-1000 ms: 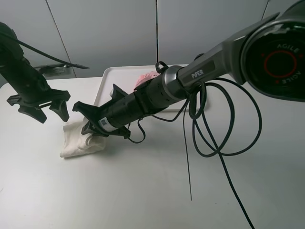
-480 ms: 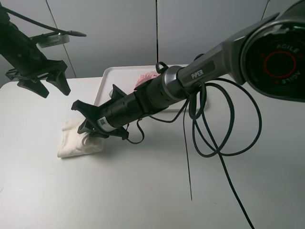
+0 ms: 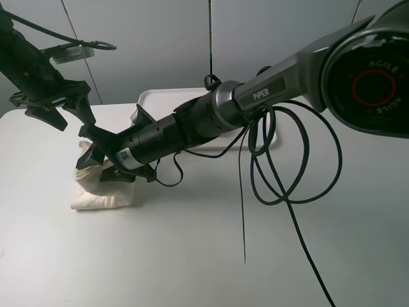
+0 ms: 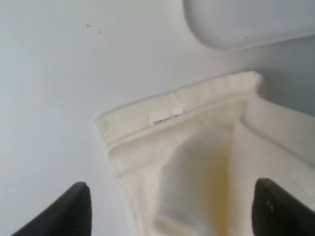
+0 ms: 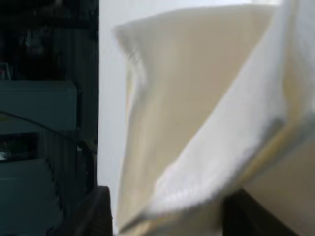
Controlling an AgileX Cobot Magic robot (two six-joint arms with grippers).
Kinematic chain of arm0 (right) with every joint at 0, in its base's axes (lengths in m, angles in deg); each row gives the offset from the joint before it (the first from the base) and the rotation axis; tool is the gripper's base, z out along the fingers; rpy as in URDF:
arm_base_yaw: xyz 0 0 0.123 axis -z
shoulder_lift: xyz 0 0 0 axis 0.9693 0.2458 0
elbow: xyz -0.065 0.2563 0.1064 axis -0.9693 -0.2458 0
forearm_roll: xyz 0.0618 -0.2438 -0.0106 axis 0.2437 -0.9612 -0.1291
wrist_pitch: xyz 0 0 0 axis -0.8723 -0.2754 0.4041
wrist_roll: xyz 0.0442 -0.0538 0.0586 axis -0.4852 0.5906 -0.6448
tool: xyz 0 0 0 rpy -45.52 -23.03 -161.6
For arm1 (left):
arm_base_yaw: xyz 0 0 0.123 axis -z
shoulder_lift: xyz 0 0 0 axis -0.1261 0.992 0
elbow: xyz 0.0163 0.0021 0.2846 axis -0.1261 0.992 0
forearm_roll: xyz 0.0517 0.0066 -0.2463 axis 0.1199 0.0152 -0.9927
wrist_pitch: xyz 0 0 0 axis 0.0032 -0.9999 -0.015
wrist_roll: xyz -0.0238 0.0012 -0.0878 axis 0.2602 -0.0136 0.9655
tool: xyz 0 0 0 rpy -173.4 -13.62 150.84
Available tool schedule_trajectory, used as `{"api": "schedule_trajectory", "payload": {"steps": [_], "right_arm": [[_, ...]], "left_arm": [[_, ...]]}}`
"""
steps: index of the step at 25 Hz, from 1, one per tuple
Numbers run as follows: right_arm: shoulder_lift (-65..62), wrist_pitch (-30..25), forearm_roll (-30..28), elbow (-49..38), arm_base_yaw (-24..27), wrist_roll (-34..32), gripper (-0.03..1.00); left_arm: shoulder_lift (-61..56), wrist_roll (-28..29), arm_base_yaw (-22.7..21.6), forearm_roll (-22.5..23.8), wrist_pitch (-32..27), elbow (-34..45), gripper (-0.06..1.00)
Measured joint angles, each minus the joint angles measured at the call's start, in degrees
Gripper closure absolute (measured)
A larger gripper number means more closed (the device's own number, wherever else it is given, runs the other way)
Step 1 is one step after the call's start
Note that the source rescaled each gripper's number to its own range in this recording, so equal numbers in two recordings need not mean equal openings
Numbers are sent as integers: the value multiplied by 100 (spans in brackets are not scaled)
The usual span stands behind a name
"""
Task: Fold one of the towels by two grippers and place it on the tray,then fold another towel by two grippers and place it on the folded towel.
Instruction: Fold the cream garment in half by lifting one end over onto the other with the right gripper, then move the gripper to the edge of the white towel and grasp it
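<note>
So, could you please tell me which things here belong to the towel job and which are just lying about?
Job:
cream towel
tray
left end effector
right end effector

Lying about:
loose cables

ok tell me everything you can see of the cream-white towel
The cream-white towel is soft terry cloth, folded into a thick, loose bundle on the white table, left of the tray. A hemmed edge carries a small white label, and one layer stands lifted, leaving an open pocket. The right gripper is at its raised upper edge, jaws partly apart; whether it grips is unclear. The left gripper hangs open above it, not touching.
</note>
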Motion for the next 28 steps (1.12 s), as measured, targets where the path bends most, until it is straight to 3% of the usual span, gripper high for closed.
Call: {"api": "schedule_trajectory", "payload": {"steps": [11, 14, 17, 23, 28], "right_arm": [[0, -293, -54, 198, -33, 172, 43], [0, -306, -467, 198, 80, 89, 42], [0, -207, -1015, 198, 312, -237, 32], [0, 175, -2659, 200, 526, -1446, 25], [0, 323, -3050, 200, 526, -1896, 26]], "left_arm": [[0, 0, -47, 0, -10, 0, 5], [0, 0, -99, 0, -10, 0, 5], [0, -10, -115, 0, -10, 0, 5], [0, -21, -115, 0, -10, 0, 5], [0, -32, -115, 0, -10, 0, 5]]}}
